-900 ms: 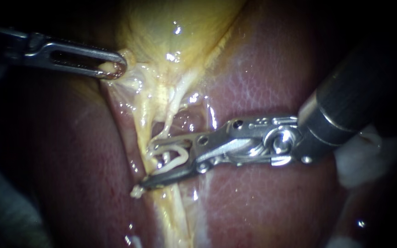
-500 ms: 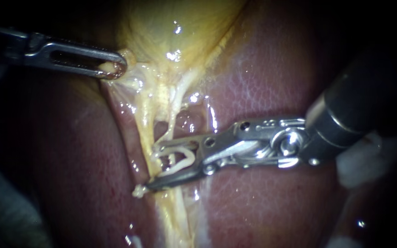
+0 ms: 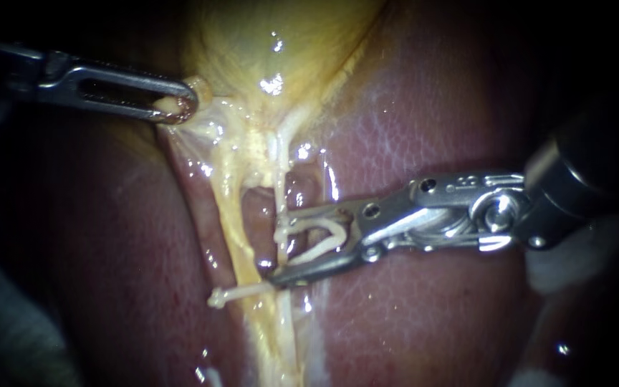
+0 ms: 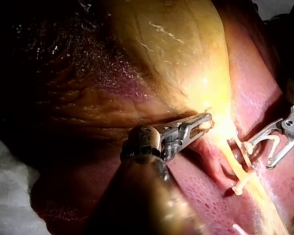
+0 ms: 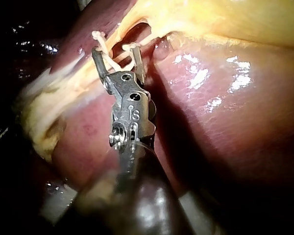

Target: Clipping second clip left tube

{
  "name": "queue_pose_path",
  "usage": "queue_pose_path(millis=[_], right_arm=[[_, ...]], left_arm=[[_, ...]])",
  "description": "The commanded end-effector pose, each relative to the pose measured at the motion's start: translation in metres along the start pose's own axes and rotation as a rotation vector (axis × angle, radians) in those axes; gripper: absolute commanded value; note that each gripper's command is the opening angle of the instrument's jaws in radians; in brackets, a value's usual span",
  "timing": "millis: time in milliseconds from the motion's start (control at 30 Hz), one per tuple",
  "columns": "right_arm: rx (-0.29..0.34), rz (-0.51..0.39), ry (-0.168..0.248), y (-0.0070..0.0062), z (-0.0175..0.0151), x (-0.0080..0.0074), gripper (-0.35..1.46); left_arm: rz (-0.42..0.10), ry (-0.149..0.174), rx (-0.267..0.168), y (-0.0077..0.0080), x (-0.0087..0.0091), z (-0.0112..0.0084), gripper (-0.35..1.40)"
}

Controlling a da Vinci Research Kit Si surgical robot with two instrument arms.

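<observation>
My left instrument comes in from the upper left, its jaws shut on a fold of the yellow gallbladder, also gripped in the left wrist view. My right instrument holds an open white clip between its widely spread jaws. They straddle a thin whitish tube. Left of it runs the yellowish left tube. A closed white clip crosses it just beyond the lower jaw tip. The right wrist view shows the same spread jaws.
Dark red liver surrounds the tubes on both sides. White gauze lies under the right instrument's shaft. My right instrument appears beyond the tubes in the left wrist view.
My right instrument has drawn back to the right with its open clip, off the left tube, uncovering the closed clip there. The left instrument has held still.
</observation>
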Motion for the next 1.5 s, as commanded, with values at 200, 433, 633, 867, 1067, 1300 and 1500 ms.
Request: queue_pose_path(millis=[200,433,633,867,1067,1300,1500], right_arm=[[-0.004,0.0,0.001,0.0002,-0.0011,-0.0004,0.5],[-0.008,-0.001,0.003,0.0002,-0.0024,-0.0008,0.5],[-0.011,-0.001,0.004,0.0004,-0.0037,-0.0013,0.5],[-0.01,-0.001,0.006,0.001,-0.0047,-0.0018,0.5],[-0.008,-0.001,0.006,0.0011,-0.0051,-0.002,0.5],[-0.009,0.0,0.006,0.0011,-0.0059,-0.002,0.5],[-0.011,0.002,0.008,0.0014,-0.0066,-0.002,0.5]], left_arm=[[0.0,0.0,0.0,0.0,0.0,0.0,-0.35],[0.0,0.0,0.0,0.0,0.0,0.0,-0.35],[0.0,0.0,0.0,0.0,0.0,0.0,-0.35],[0.0,0.0,0.0,0.0,0.0,0.0,-0.35],[0.0,0.0,0.0,0.0,0.0,0.0,-0.35],[0.0,0.0,0.0,0.0,0.0,0.0,-0.35],[0.0,0.0,0.0,0.0,0.0,0.0,-0.35]])
